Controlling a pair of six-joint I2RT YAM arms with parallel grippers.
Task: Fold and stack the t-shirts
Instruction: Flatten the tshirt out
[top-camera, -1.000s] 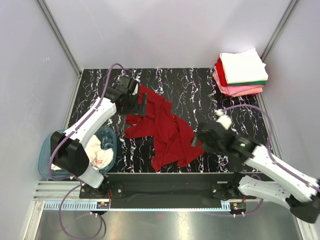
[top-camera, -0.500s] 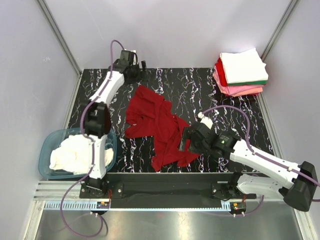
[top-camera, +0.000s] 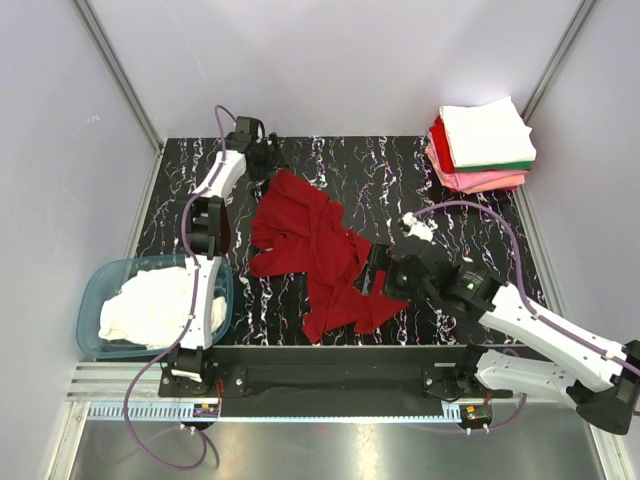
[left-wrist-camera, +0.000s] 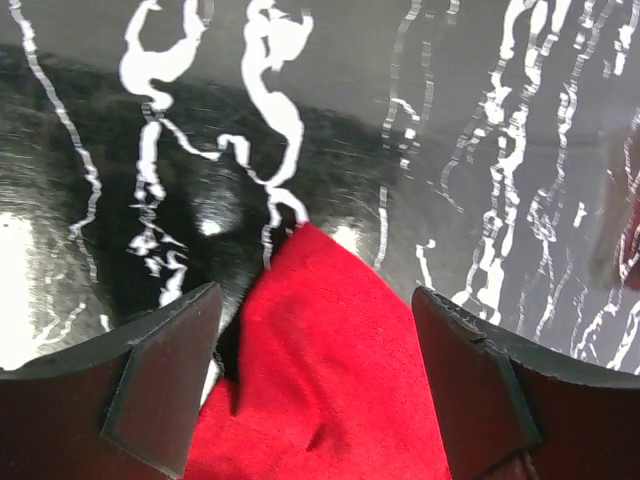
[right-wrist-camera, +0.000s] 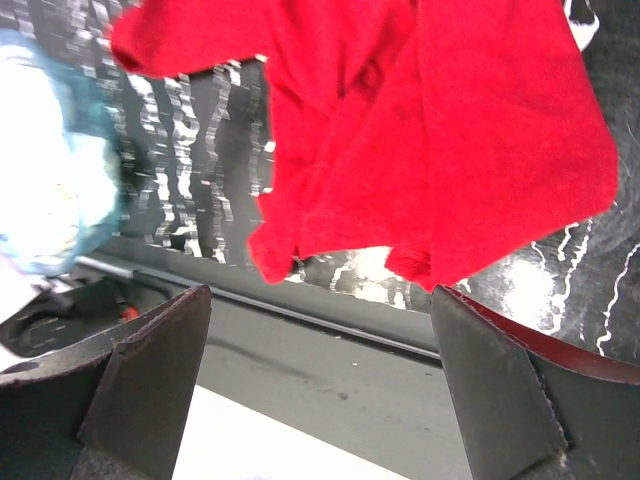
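Observation:
A dark red t-shirt (top-camera: 320, 248) lies crumpled in the middle of the black marbled table (top-camera: 440, 215). My left gripper (top-camera: 268, 160) is at the shirt's far-left corner. In the left wrist view its jaws stand wide open, and the pointed red corner (left-wrist-camera: 330, 370) lies on the table between the fingers (left-wrist-camera: 165, 370). My right gripper (top-camera: 375, 272) is open at the shirt's near-right edge. In the right wrist view the red cloth (right-wrist-camera: 420, 130) lies just beyond the open fingers (right-wrist-camera: 510, 390), with nothing between them.
A stack of folded shirts (top-camera: 485, 140), white on top over green, pink and red, sits at the far right corner. A teal tub (top-camera: 90, 300) holding white shirts (top-camera: 150, 305) stands off the table's near-left side. It also shows in the right wrist view (right-wrist-camera: 50, 200).
My left arm has stretched from the shirt's upper part out to its far-left corner. My right gripper has moved left, up to the shirt's near-right edge. The shirt has barely shifted.

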